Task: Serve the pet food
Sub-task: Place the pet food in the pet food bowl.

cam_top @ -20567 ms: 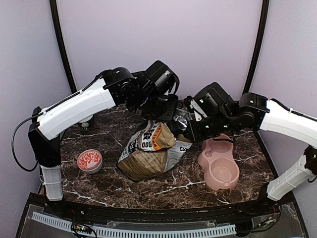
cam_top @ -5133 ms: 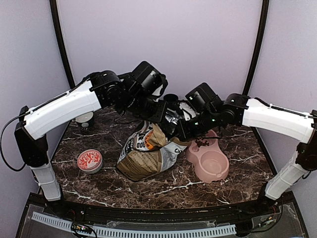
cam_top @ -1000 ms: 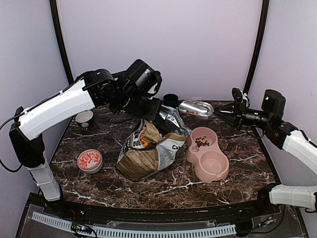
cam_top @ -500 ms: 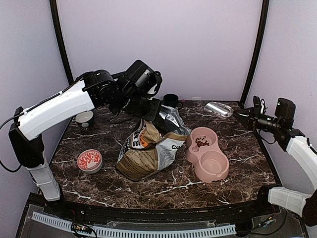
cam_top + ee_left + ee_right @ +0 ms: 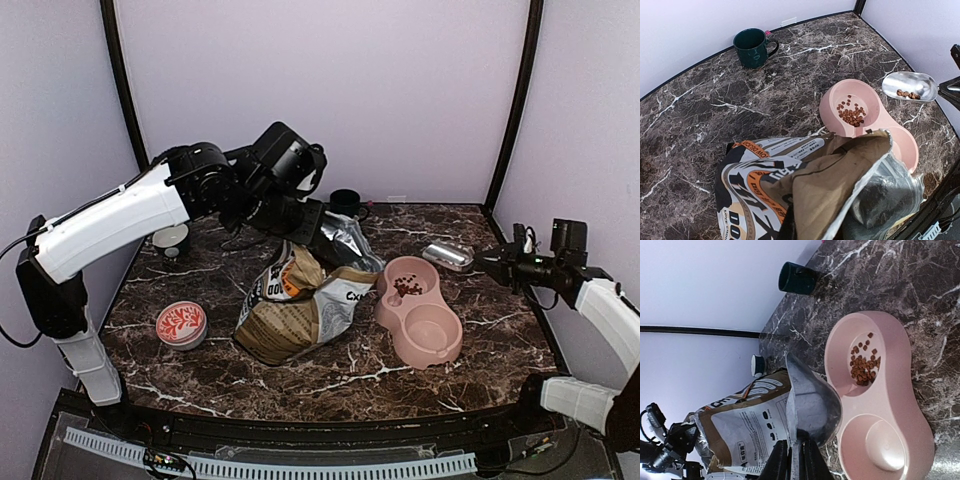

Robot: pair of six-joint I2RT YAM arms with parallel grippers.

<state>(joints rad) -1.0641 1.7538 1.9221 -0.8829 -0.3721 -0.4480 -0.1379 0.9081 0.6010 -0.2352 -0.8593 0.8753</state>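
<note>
Wrist roll at right gripper [image 5: 792,460]: turn slowly, tipping metal scoop [image 5: 447,255] only once above far well of pink double bowl [image 5: 420,340], onto pet food [image 5: 852,114] heaped there; avoid dropping remaining pellets toward right edge of worktop [image 5: 500,340]. Right jaws narrow, clamped on scoop handle. Left gripper [image 5: 318,222] jaws fully closed on mouth of bag [image 5: 295,310], mid-worktop.

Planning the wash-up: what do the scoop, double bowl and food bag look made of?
Scoop: looks like polished metal, from its mirror-bright glints. Double bowl: probably matte pink plastic, smooth moulded shape. Bag: printed tan paper outside, silvery foil-like lining at its open mouth.
</note>
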